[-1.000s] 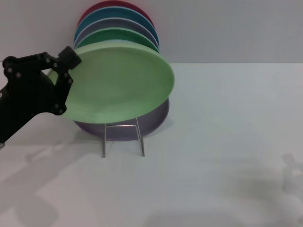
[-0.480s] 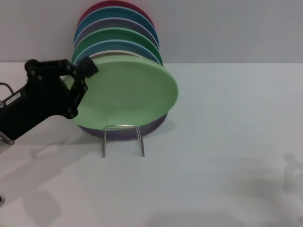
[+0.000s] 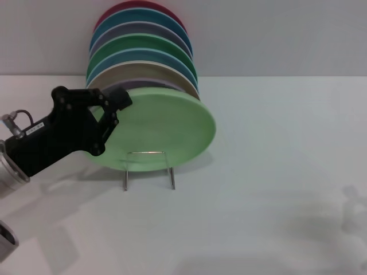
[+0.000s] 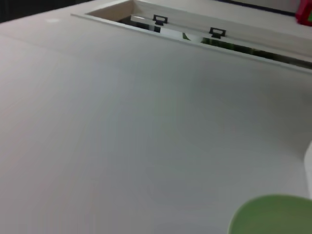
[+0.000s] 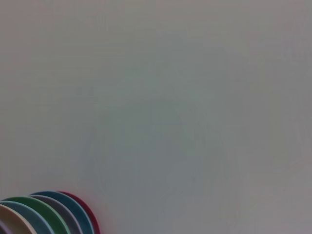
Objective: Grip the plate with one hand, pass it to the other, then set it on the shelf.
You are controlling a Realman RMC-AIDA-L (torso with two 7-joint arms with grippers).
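The left gripper (image 3: 112,109) came in from the left side of the counter (image 3: 275,172), its jaws clenched on the left rim of the plate (image 3: 160,129). The plate stood tilted at the front of the shelf (image 3: 149,169), its lower edge down behind the small wire loop. Whether it rested on the wires or hung just above them, I could not tell.

Behind it a row of coloured plates (image 3: 143,51) stood upright in the same shelf, running back from purple through cream, blue, green, lilac and teal to red by the wall.

The left wrist view showed bare counter and a slice of the plate's green rim (image 4: 270,214). The right gripper was out of sight; its wrist camera caught only the counter and the tops of the coloured plates (image 5: 48,214).
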